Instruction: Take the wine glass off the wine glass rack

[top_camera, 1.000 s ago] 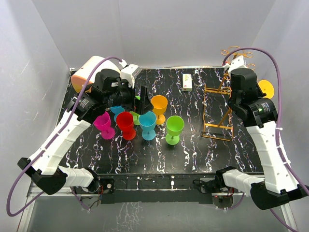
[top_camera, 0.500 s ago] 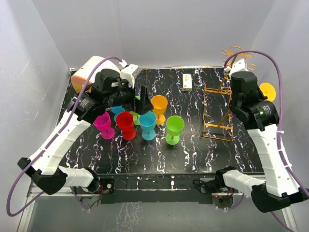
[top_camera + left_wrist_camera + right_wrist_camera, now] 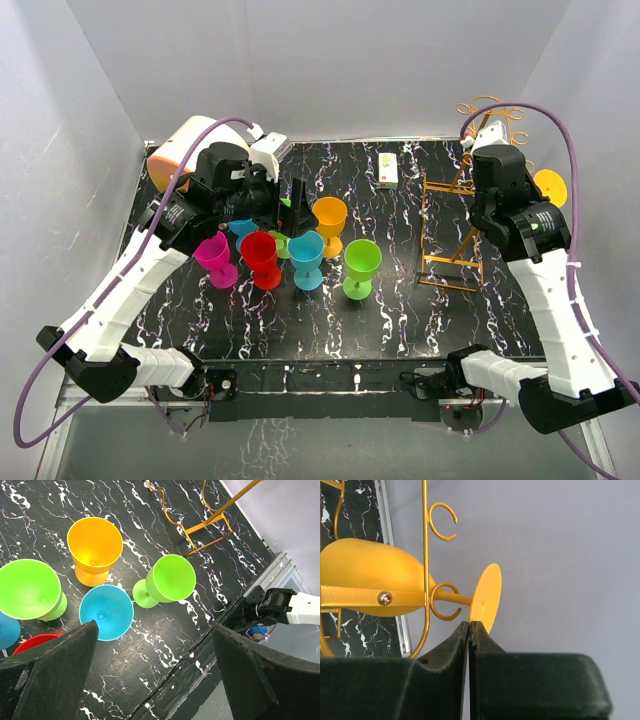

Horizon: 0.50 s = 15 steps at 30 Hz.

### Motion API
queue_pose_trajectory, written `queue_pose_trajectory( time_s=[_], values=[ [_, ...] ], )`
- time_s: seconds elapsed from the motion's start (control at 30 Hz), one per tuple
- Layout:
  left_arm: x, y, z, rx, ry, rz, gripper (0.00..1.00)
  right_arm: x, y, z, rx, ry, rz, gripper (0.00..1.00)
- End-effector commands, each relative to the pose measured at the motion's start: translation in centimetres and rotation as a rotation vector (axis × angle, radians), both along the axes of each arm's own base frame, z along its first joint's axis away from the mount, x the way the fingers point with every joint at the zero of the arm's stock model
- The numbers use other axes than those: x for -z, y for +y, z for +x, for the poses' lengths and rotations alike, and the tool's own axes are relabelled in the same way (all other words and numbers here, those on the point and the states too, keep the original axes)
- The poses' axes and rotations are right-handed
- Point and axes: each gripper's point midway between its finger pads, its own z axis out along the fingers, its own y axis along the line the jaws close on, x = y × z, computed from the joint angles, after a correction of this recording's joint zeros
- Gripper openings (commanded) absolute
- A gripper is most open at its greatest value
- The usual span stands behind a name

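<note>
From above, the wine glass rack (image 3: 449, 232) stands at the right of the black worktop (image 3: 400, 310). The yellow wine glass (image 3: 549, 186) hangs at the rack's upper right side. Coloured glasses (image 3: 305, 250) cluster left of centre.

In the left wrist view the left claw (image 3: 155, 675) gapes wide over that cluster, holding nothing.

In the right wrist view the right claw (image 3: 469, 626) is pinched tight on the yellow glass. Its tips sit at the lower edge of the glass's round foot, and the stem lies through a rack loop.

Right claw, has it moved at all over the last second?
Yes. In the top view the right claw has drifted slightly left, toward the white box, while the wine glass rack stays put.
</note>
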Motion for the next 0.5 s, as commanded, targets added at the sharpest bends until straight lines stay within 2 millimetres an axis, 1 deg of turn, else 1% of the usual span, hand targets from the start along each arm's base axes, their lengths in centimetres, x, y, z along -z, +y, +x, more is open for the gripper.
queue_pose_trajectory(
  time_s=[0.0,0.13,0.33,0.47],
  values=[
    [-2.1,-0.1,-0.3,0.009,-0.035,-0.037,0.97,-2.1,0.1,0.8,0.008,-0.068,0.006,0.0],
    [-2.1,0.0,-0.4,0.01,-0.037,-0.036,0.97,-1.5,0.1,0.6,0.01,-0.04,0.003,0.0],
    [-1.8,0.2,-0.5,0.01,-0.033,-0.029,0.97,-1.3,-0.1,0.6,0.022,-0.033,0.004,0.0],
    [-1.8,0.3,-0.8,0.011,-0.032,-0.033,0.97,-0.8,-0.1,0.6,0.025,-0.022,0.027,0.0]
  ],
)
